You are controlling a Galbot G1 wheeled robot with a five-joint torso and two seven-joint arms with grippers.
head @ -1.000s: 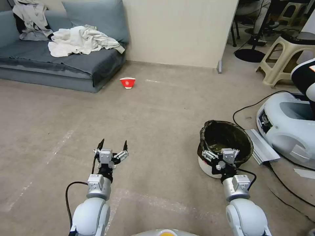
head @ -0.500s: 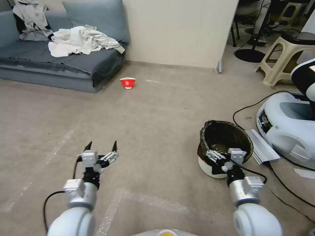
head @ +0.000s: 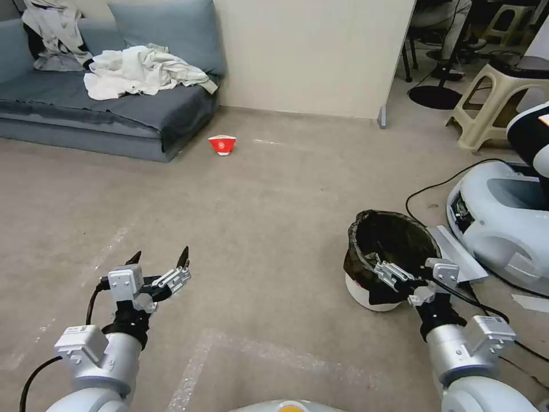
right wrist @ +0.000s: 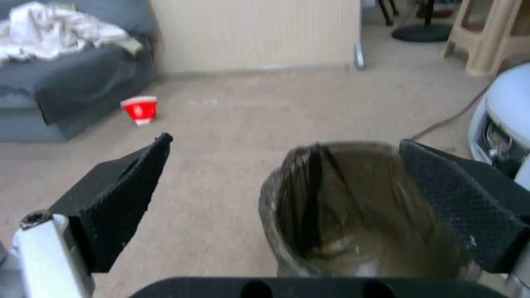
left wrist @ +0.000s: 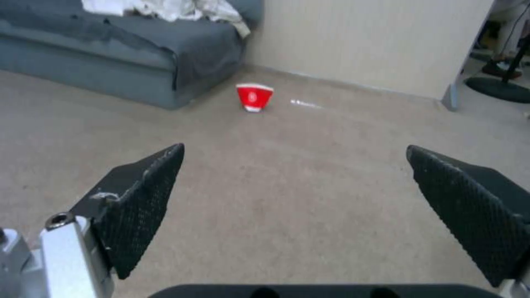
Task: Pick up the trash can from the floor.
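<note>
While spread wide and empty, right gripper (head: 407, 269) hovers beside trash can (head: 366, 240).

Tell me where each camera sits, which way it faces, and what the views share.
Head view: high on the robot, looking forward and down at the floor, both arms reaching in, the right gripper at the trash can.
Left wrist view: behind the open left gripper, facing the red bowl and sofa.
Right wrist view: behind the open right gripper, facing the trash can.
All three share the red bowl and sofa.
</note>
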